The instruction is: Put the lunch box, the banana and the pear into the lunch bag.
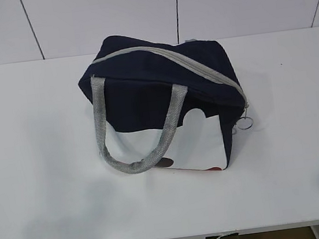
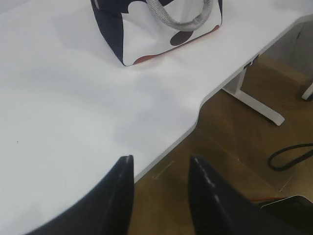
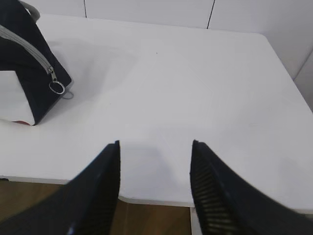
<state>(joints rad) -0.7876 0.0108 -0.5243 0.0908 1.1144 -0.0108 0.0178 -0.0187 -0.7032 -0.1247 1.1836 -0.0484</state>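
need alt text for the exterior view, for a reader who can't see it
A boxy navy-blue fabric lunch bag with white lower panels stands zipped shut in the middle of a white table. Its grey webbing handle droops down the near side, and a metal ring pull hangs at the right end of the grey zipper.

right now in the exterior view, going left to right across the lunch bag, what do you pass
grey webbing handle → white lower panel → zipper ring pull, all on the navy lunch bag, with bare white table on either side
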